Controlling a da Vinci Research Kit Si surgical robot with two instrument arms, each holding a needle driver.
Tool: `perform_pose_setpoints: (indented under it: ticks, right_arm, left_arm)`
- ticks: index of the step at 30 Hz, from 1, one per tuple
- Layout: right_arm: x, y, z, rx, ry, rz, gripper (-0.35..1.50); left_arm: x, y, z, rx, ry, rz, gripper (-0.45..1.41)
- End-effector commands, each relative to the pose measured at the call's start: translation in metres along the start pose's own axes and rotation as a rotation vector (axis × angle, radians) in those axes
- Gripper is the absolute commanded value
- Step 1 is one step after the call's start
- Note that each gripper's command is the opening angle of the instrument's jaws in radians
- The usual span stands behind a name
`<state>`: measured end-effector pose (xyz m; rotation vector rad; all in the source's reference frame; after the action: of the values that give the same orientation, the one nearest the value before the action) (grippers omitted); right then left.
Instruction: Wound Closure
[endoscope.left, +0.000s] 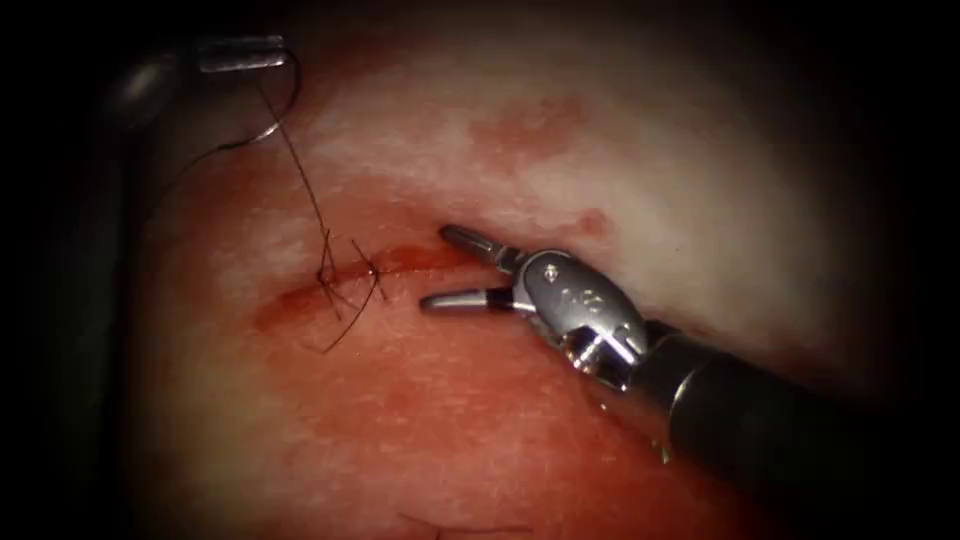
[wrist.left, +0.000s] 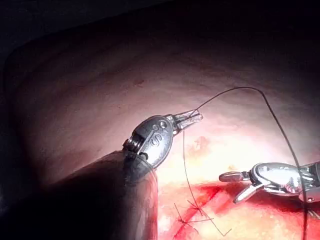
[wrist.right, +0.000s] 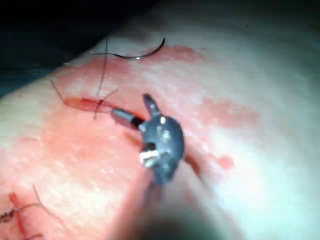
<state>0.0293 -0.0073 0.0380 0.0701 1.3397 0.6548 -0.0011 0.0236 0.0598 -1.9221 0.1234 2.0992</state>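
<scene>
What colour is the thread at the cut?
Dark, near black thread; clearest in the endoscope view.

Darkness around a lit centre

We lose the left tool (endoscope.left: 240, 52) in shadow on the endoscope view, so its grip is unclear there. The needle (endoscope.left: 285, 100) half vanishes into darkness. The right tool (wrist.right: 131, 111) blurs close up, its shaft cut off at the edge.
</scene>
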Motion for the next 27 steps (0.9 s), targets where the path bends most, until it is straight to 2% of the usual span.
perform_pose_setpoints:
  ticks: [1, 6, 8, 12, 14, 17, 23, 25, 26, 27]
  right_arm:
    - [-0.0001, 0.0001, 0.0015, 0.000, 0.002, -0.001, 1.48]
    - [-0.0002, 0.0000, 0.0013, 0.002, 0.003, -0.002, 1.48]
    - [-0.0003, 0.0000, 0.0010, 0.004, 0.004, -0.003, 1.48]
    - [-0.0005, 0.0001, 0.0006, 0.008, 0.004, -0.005, 1.48]
    - [-0.0006, 0.0002, 0.0004, 0.003, 0.002, -0.005, 1.48]
    - [-0.0009, 0.0003, 0.0005, 0.001, 0.002, -0.008, 1.46]
    - [-0.0018, -0.0001, 0.0007, -0.001, 0.005, -0.015, 1.46]
    - [-0.0022, -0.0003, 0.0006, -0.002, 0.009, -0.019, 1.46]
    - [-0.0024, -0.0003, 0.0006, -0.002, 0.009, -0.020, 1.46]
    - [-0.0025, -0.0003, 0.0006, -0.002, 0.010, -0.022, 1.46]
  left_arm:
    - [-0.0003, -0.0005, 0.0004, -0.002, 0.001, 0.000, -0.45]
    - [-0.0016, -0.0017, -0.0002, 0.009, -0.027, 0.006, -0.45]
    - [-0.0025, -0.0025, -0.0006, 0.040, -0.061, 0.024, -0.45]
    - [-0.0044, -0.0037, -0.0018, 0.131, -0.211, 0.121, -0.45]
    - [-0.0052, -0.0042, -0.0024, 0.153, -0.255, 0.144, -0.45]
    - [-0.0072, -0.0052, -0.0031, 0.191, -0.278, 0.155, -0.45]
    - [-0.0091, -0.0055, -0.0027, 0.241, -0.307, 0.145, -0.45]
    - [-0.0097, -0.0053, -0.0025, 0.313, -0.295, 0.053, -0.22]
    - [-0.0099, -0.0052, -0.0024, 0.350, -0.282, 0.000, 0.07]
    - [-0.0101, -0.0050, -0.0023, 0.394, -0.269, -0.059, 0.25]
